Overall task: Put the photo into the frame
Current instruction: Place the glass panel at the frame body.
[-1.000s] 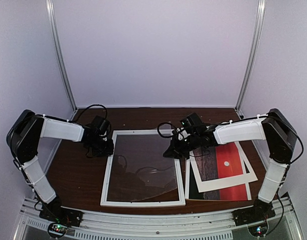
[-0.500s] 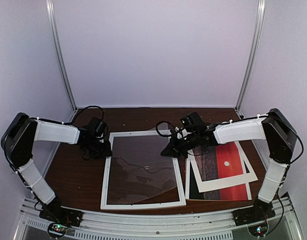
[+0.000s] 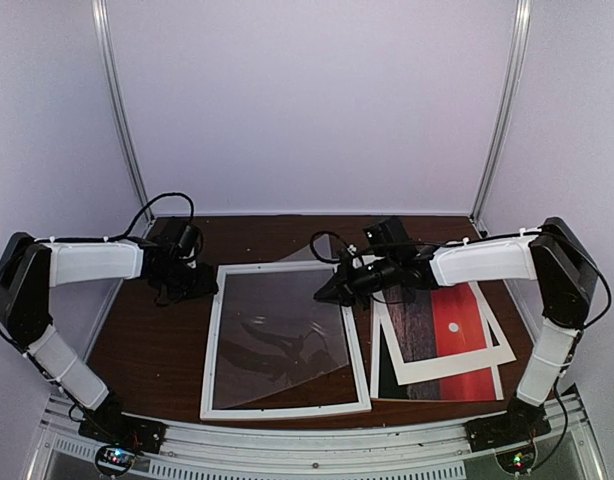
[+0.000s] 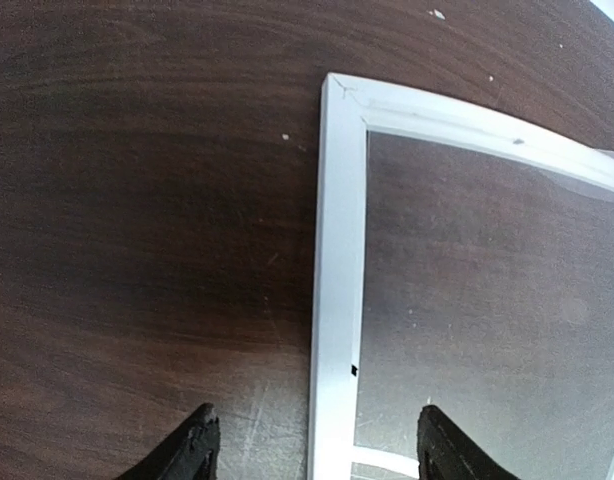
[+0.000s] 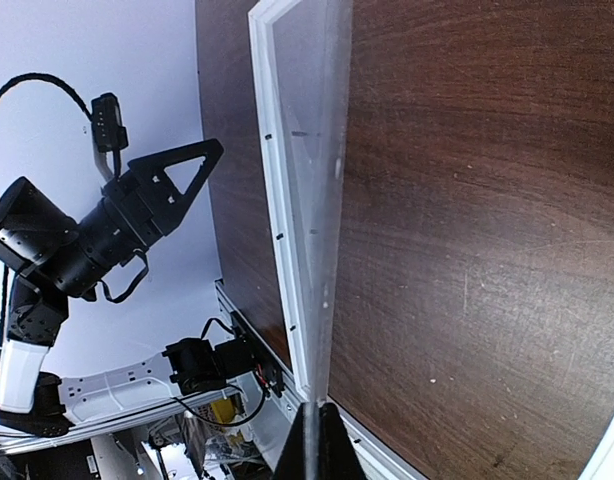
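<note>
The white frame (image 3: 287, 408) lies flat in the middle of the table. A clear sheet (image 3: 277, 330) rests in it, its far right edge lifted by my right gripper (image 3: 323, 293), which is shut on that edge. In the right wrist view the sheet (image 5: 322, 150) runs edge-on up from the closed gripper (image 5: 312, 445). My left gripper (image 3: 197, 285) hangs open just left of the frame's far left corner. Its fingers (image 4: 192, 450) straddle the left rail (image 4: 332, 250) without touching it. The photo (image 3: 457, 335), red with a white sun, lies right of the frame.
A white mat (image 3: 402, 372) with a cut-out window lies over the photo. Bare brown tabletop (image 3: 147, 350) lies left of the frame. Enclosure walls and metal posts (image 3: 122, 110) ring the table. Black cables trail from both wrists.
My left gripper has opened and drawn back left, off the frame's rail. My right gripper has raised the clear sheet's edge and shifted slightly left and back.
</note>
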### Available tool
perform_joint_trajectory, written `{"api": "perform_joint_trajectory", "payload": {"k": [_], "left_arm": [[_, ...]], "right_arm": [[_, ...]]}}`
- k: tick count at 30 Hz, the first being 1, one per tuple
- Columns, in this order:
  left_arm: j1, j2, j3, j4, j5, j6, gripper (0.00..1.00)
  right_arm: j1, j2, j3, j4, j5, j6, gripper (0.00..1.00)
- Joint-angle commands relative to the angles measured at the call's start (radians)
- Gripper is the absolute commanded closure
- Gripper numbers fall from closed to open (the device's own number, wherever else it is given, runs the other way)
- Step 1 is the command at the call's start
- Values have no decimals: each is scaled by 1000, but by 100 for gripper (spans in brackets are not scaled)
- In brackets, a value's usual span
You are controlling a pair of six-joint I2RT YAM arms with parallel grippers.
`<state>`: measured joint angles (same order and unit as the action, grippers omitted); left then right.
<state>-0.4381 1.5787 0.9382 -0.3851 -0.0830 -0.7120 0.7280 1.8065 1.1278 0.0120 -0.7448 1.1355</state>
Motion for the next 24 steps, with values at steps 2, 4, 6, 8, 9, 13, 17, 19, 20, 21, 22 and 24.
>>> {"api": "perform_joint_trajectory", "payload": {"k": [2,4,6,8,9,13,17,19,20,21,22,24], "left_arm": [[49,-52,43,-37,-17,37,30],[68,-62,47,-47,-9,43,26],[88,-70,52,-58,0,47,18],[108,-82,53,-65,7,51,14],[117,-88,52,-67,8,54,13],[153,-111,50,-82,4,67,12],[191,-132,43,-89,2,72,12],[209,-147,41,-90,0,74,11],[217,-152,39,-90,0,76,11],[225,-157,39,-92,0,77,11],[231,-162,39,-93,-1,78,11],[240,-168,40,-94,-4,83,11]], "right_arm": [[2,-82,71,8,-36,5,100],[3,-91,84,2,-41,3,100],[6,-97,95,1,-44,4,100],[12,-99,105,9,-50,12,100],[14,-100,107,20,-52,22,100],[34,-107,138,30,-52,37,100],[53,-102,195,23,-52,43,100],[63,-94,225,18,-53,43,100],[69,-89,238,17,-54,44,100],[75,-84,253,17,-54,45,100],[81,-80,265,19,-54,48,100],[95,-70,289,22,-54,55,100]]}}
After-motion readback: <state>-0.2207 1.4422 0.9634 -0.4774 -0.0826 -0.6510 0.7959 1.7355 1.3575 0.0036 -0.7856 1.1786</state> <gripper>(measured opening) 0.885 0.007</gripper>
